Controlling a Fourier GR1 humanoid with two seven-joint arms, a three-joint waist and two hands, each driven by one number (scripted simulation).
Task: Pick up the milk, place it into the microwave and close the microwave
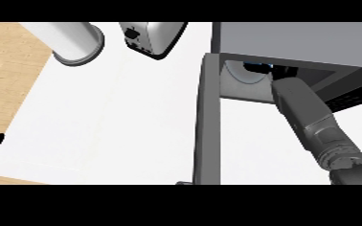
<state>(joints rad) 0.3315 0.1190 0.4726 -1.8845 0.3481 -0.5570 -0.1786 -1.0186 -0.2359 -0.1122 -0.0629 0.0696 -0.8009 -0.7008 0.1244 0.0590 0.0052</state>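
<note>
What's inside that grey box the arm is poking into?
A pale round plate and a small blue-and-black shape show inside the microwave, where the right forearm reaches in. Its roof covers the rest, so the hand and any milk cannot be made out.

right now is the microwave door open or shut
Open. The microwave door stands swung out toward the robot, and the right forearm reaches past it into the microwave.

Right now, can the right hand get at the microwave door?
Probably not directly: the right hand is inside the microwave, with the forearm through the opening. The door stands open to its left; it would have to back out first.
</note>
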